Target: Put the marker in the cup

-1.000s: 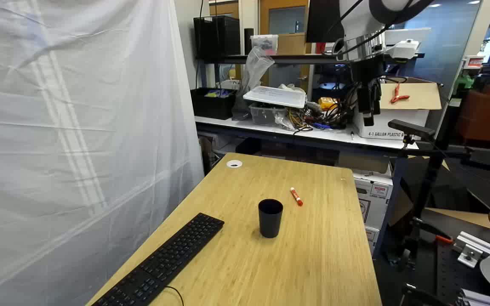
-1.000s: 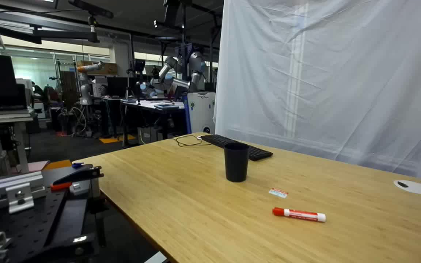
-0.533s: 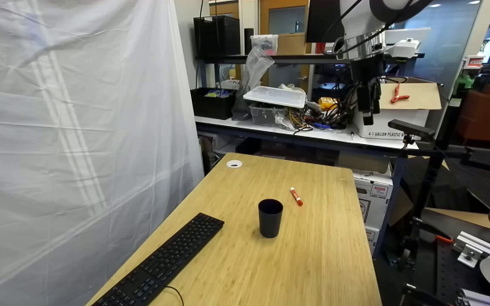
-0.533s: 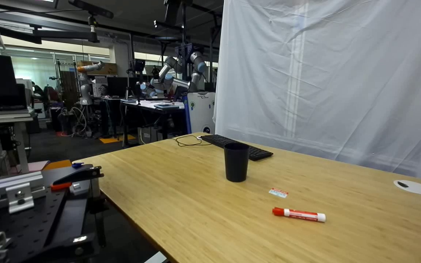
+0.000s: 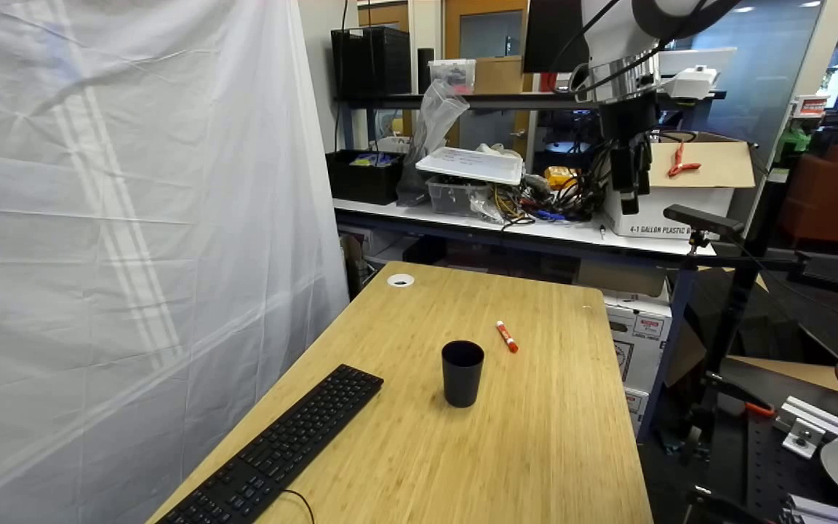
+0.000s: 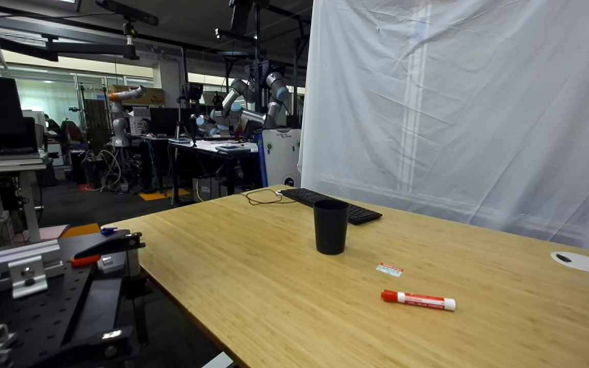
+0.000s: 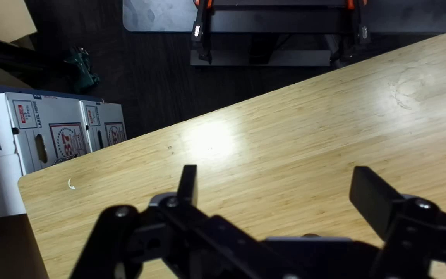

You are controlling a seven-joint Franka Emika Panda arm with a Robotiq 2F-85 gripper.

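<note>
Wooden table [image 5: 550, 451]: computer keyboard [image 5: 284, 444] lies along 1 long edge. Hand [image 7: 275, 184]: above the table's level, spread wide, nothing in its grasp. Black cup [image 6: 331, 230]: upright on the table. Red-and-white marker [image 6: 418, 300]: flat on the table, outside the cup.

Red-capped marker [image 6: 418, 300] lay flat on wooden table [image 6: 253, 286], apart from black cup [image 6: 331, 227]. Cup stood upright, slightly tapered; inside was too dark to judge.
</note>
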